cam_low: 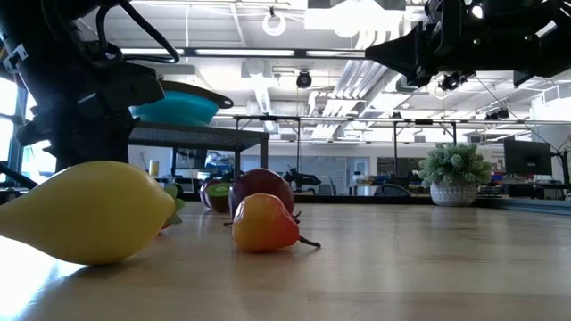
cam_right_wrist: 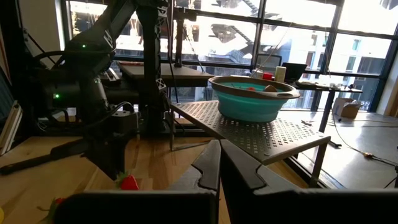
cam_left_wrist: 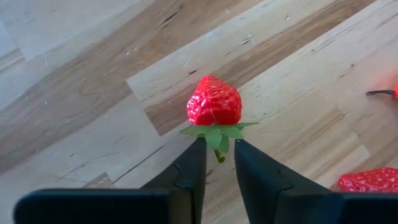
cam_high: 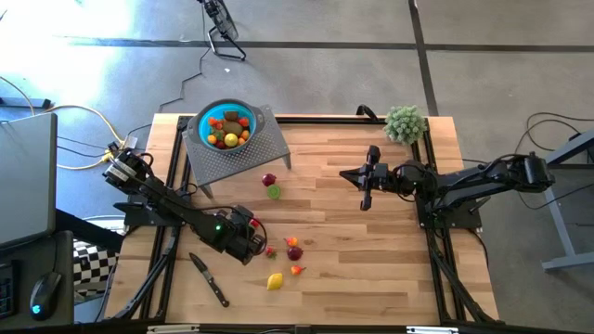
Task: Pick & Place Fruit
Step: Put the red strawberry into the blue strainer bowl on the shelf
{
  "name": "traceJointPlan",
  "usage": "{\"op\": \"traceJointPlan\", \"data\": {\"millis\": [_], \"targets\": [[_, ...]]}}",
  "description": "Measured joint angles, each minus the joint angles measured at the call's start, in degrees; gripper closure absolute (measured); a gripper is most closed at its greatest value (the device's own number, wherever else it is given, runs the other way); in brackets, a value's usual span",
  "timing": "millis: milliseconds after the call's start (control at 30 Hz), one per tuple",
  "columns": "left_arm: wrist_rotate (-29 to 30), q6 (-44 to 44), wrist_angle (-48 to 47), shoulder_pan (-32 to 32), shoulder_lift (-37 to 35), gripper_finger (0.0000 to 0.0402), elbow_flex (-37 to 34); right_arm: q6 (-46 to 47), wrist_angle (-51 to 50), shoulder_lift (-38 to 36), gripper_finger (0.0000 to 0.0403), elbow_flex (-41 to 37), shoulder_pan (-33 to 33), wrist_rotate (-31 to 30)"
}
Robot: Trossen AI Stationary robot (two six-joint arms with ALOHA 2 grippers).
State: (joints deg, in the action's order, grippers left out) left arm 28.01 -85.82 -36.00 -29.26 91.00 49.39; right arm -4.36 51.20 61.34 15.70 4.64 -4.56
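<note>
Already several fruits sit in the teal bowl; about seven wait on the table. The left gripper is closing on a strawberry's stem at the near-left cluster. The right gripper hangs closed, mid-table.

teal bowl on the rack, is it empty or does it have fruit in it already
Not empty. The teal bowl on the metal rack already holds several small fruits: orange, red and yellow show in the high view.
</note>
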Motion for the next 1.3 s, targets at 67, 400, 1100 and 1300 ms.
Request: {"op": "traceJointPlan", "data": {"millis": [67,400,1100,1300], "targets": [[0.0,0.0,-0.1,0.0,0.0,0.0336,0.0,0.0,0.0,0.0,0.04,0.0,0.0,0.0],[0.0,0.0,-0.1,0.0,0.0,0.0394,0.0,0.0,0.0,0.0,0.0401,0.0,0.0,0.0],[0.0,2.9,0.1,0.0,-0.1,0.0398,0.0,0.0,0.0,0.0,0.0401,0.0,0.0,0.0],[-0.3,7.4,-1.4,0.0,-0.2,0.0398,3.1,0.0,0.0,0.0,0.0401,0.0,0.0,0.0]]}}
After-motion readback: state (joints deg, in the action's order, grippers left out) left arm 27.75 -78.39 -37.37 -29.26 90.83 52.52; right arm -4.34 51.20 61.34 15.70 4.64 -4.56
